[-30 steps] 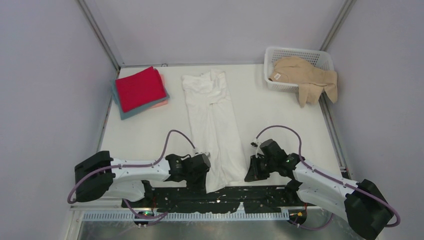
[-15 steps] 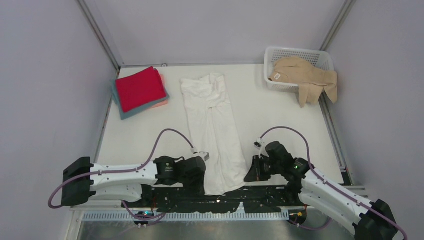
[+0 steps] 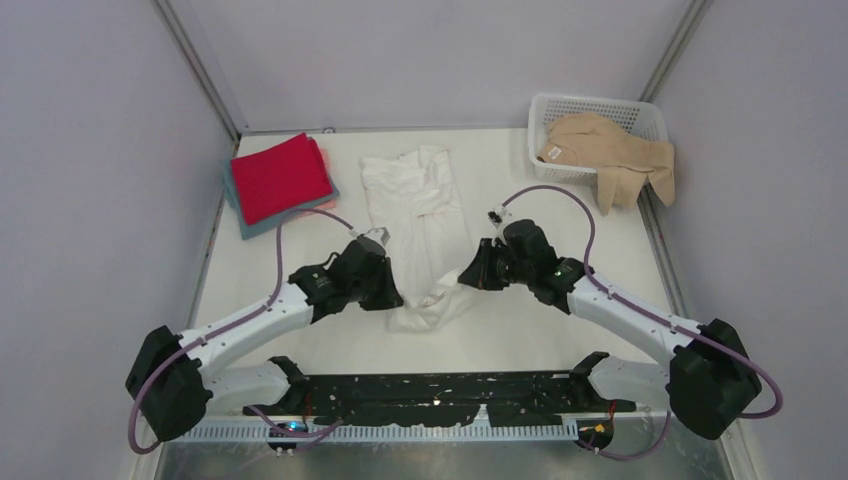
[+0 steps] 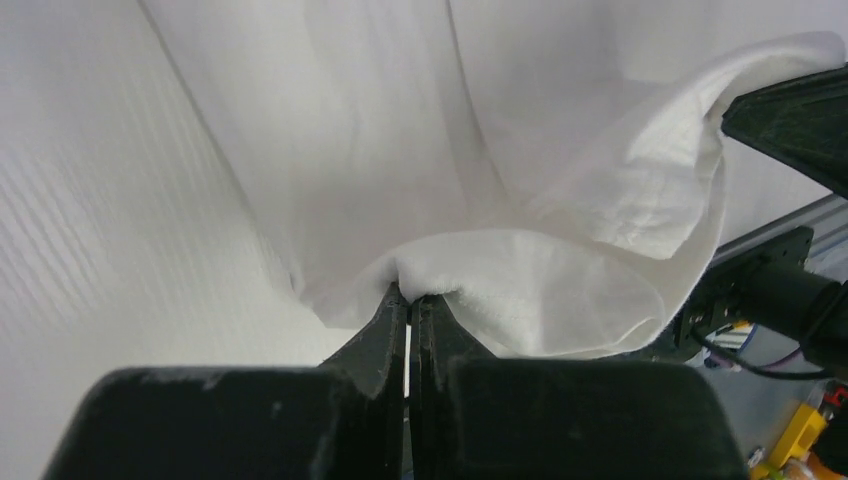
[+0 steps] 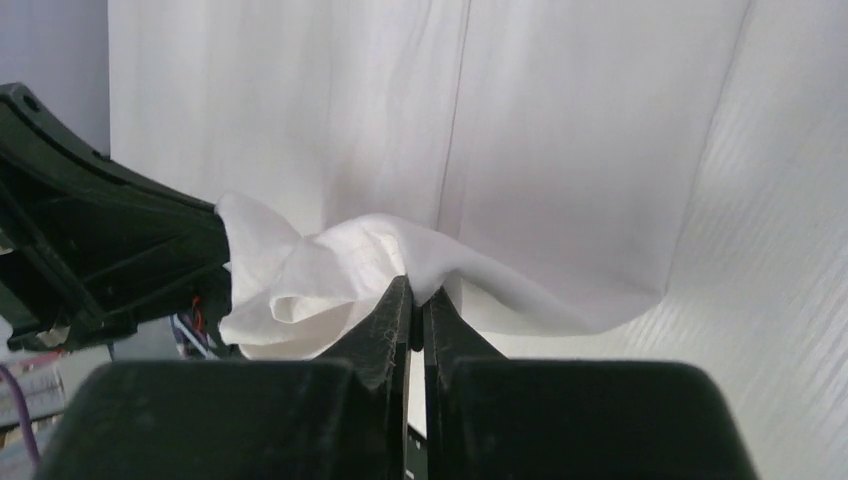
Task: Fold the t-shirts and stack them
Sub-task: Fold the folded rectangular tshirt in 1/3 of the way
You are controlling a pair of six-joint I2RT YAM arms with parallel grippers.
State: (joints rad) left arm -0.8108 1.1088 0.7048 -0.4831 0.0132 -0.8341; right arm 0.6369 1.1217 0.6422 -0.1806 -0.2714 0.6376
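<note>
Top external view: the white t-shirt (image 3: 418, 205) lies lengthwise in the middle of the table (image 3: 547, 195), collar toward the far edge. Its near end is bunched up between the 2 claws. The left claw (image 3: 393, 297) is clamped on the shirt's left side. In the left wrist view its fingers are pinched tight, with the cloth bulging just past the tips. The right claw (image 3: 467, 278) is likewise closed on the right side, a fold of cloth caught at its tips. The cloth between them sags toward the near edge. By the far left corner, a red folded t-shirt (image 3: 282, 177) tops a teal one (image 3: 255, 226) and a pink one (image 3: 322, 208). At the far right corner, the tan t-shirt (image 3: 612, 155) drapes over the basket (image 3: 600, 106) rim.
</note>
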